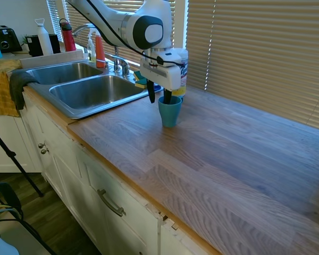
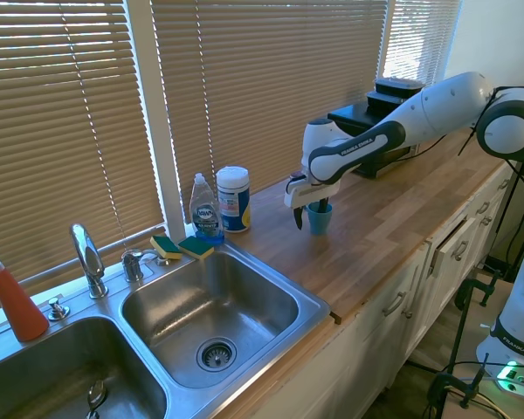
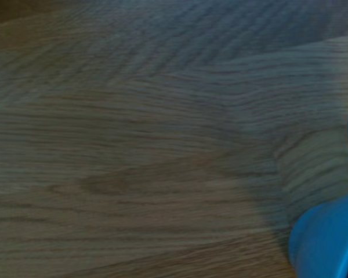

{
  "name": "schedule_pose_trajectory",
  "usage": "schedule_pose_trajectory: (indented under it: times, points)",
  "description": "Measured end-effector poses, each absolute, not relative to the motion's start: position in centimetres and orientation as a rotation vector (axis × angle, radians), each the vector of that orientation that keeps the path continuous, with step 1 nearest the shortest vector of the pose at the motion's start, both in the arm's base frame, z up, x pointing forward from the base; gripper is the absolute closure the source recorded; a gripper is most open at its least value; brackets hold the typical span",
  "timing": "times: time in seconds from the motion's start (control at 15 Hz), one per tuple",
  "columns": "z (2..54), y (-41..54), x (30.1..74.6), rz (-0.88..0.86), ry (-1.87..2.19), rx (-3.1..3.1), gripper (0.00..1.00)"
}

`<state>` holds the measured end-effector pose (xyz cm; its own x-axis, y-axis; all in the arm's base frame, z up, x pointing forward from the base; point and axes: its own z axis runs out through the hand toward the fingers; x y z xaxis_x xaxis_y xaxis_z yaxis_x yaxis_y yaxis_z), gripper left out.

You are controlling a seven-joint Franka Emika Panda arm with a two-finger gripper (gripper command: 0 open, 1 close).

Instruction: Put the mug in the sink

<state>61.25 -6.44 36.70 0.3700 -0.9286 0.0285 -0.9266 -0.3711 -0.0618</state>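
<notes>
When we read the first exterior view from its left side, we meet first the stainless steel double-basin sink [image 1: 98,90] with its raised rim, set into the wooden butcher-block countertop [image 1: 228,159]. Behind the basins we see the curved chrome faucet [image 1: 82,27], and a yellow cloth [image 1: 2,87] hangs over the counter edge at the far left. A green and yellow sponge [image 1: 140,79] lies at the back corner of the sink.

Further to the right stands the small teal-blue tapered mug [image 1: 170,110], upright on the wood, near the right rim of the sink but outside it. The white arm's two-finger gripper [image 1: 159,97] is directly over the mug. Its dark fingers [image 1: 151,91] are spread apart: one hangs outside the cup wall on the sink side, the other reaches down into the cup mouth. We cannot tell if either finger touches the wall, and the mug rests on the counter, so nothing is lifted.

Just behind the gripper we see the white-and-yellow wipes canister [image 1: 182,71].

From the second exterior view, the same mug [image 2: 319,218] is well right of the wider basin [image 2: 211,305], with a clear dish soap bottle [image 2: 206,209] behind that basin at the window.

From the wrist view, only blurred wood grain and a blue piece of the mug [image 3: 327,243] appear.
</notes>
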Motion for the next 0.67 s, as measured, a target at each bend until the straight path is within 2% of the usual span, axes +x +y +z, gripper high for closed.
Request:
schedule_pose_trajectory:
  times: [0.67]
  points:
    - [36.41, -6.83, 61.12, -0.074, 1.754, -2.574, 1.0]
